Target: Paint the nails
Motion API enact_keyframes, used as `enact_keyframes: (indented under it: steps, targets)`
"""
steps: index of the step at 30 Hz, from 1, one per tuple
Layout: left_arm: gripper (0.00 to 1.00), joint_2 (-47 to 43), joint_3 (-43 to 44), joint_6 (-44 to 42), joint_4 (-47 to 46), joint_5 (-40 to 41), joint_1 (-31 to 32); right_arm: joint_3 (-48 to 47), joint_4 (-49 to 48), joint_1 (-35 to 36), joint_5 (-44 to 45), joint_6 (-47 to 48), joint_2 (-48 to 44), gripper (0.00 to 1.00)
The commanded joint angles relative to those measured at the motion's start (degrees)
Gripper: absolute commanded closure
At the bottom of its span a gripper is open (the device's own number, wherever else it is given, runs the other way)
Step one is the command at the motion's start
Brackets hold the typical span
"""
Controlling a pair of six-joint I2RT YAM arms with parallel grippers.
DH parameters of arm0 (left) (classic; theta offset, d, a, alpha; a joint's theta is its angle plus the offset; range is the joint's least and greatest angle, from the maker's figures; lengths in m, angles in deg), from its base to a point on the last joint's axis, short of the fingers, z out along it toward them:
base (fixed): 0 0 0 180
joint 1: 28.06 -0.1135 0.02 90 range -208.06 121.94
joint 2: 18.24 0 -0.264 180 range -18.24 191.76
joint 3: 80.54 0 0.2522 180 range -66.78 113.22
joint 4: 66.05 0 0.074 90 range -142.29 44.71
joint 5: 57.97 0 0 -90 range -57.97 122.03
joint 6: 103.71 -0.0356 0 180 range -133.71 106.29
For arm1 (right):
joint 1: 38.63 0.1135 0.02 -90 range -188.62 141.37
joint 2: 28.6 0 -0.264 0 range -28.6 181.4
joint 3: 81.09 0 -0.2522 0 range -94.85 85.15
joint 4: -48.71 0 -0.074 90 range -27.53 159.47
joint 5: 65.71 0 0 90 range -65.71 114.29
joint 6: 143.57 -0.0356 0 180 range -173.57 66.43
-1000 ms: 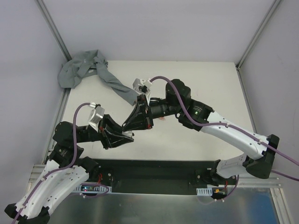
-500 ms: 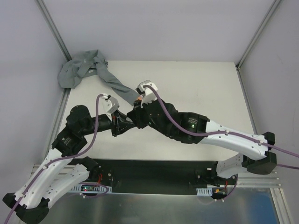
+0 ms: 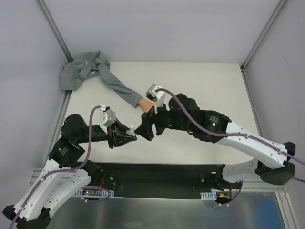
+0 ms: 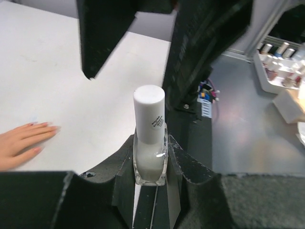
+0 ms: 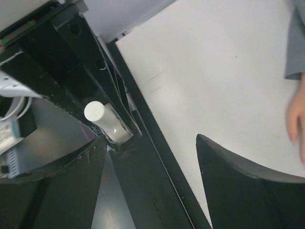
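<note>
Pale grey walls and aluminium posts are seen to enclose the flat white table (image 3: 205, 86), at whose near edge both arms are mounted. A long grey fabric sleeve (image 3: 90, 71) is bunched in the far left corner and stretched diagonally towards the middle. The small peach mannequin hand (image 3: 144, 103) protruding from it is thus laid flat on the table, within reach of both arms.

The two arms are brought together just in front of that hand. The left gripper (image 3: 123, 138) is clamped shut around the body of a small white nail-polish bottle with a white cylindrical cap (image 4: 149, 138). The bottle is held upright, presumably so that nothing is spilled and the cap is presented to the other arm.

The right gripper (image 5: 150, 143) is spread wide with nothing between its jaws. In the left wrist view its two black fingers (image 4: 102, 33) are seen apart, above and beyond the cap, without touching it. This is judged to be the step in which the cap, with its brush, is to be gripped and unscrewed.

The nails (image 4: 47, 126), faintly pink tips on the outstretched mannequin hand, are found to the left of the bottle in the left wrist view, near it but apart from it. Whether any polish has been applied cannot be told.
</note>
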Motion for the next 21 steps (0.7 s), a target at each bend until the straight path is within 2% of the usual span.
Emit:
enact_keyframes:
  steps: [1, 2, 7, 11, 13, 21]
  targets:
    - [1.0, -1.6, -0.5, 3.8, -4.8, -10.5, -0.2, 2.6, -4.7, -5.5, -23.4, 5.9, -6.1, 0.21]
    - [1.0, -1.7, -0.5, 4.5, -5.0, -11.3, -0.2, 3.2, -5.9, -6.6, -28.2, 5.9, -6.4, 0.2]
    - [1.0, -1.7, -0.7, 6.5, -6.8, -13.3, -0.2, 4.1, -13.5, -11.1, -38.4, 3.5, -4.7, 0.24]
    - [1.0, -1.9, -1.5, 9.4, -9.6, -13.3, -0.2, 3.6, -18.5, -11.2, -44.9, 0.4, -1.9, 0.37]
    - [1.0, -2.0, -1.9, 10.5, -11.9, -13.3, -0.2, 4.2, -22.2, -11.2, -45.4, -0.8, -1.5, 0.38]
    - [1.0, -1.6, -2.6, 14.4, -16.5, -13.4, -0.2, 4.1, -26.9, -10.2, -48.4, -2.8, 2.0, 0.4]
